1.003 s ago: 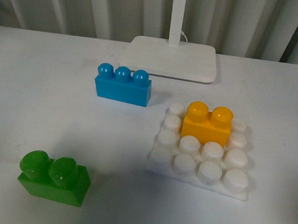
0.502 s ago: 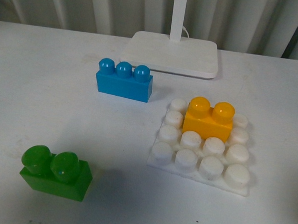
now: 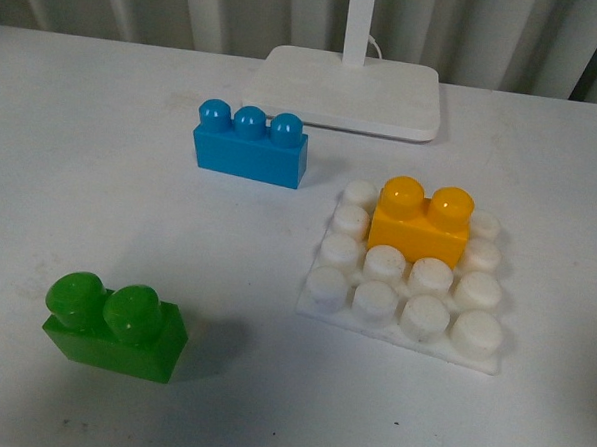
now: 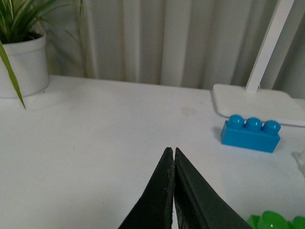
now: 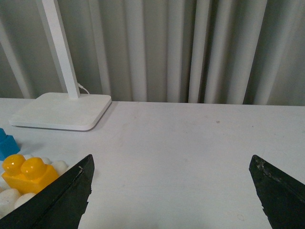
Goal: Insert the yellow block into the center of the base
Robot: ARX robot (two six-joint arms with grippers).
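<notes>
Yellow block (image 3: 419,227) seated on base (image 3: 404,276), seemingly a row behind true center, left claw (image 4: 173,168) pinched closed and empty, right claw (image 5: 171,191) spread wide and empty; risk of off-center seating passing for done.

I see all three views evenly lit, bright but soft, with no hard glare. In the front view the green brick (image 3: 114,326) throws a dim, wide shadow on the white surface (image 3: 100,193) toward the right, and the base (image 3: 406,279) has a thin shadow at its near edge. The yellow block (image 3: 420,224) shows small highlights on its studs. In the wrist views the near tool (image 4: 173,191) fingers look dark and slightly soft, and the curtain behind is a little blurred.
</notes>
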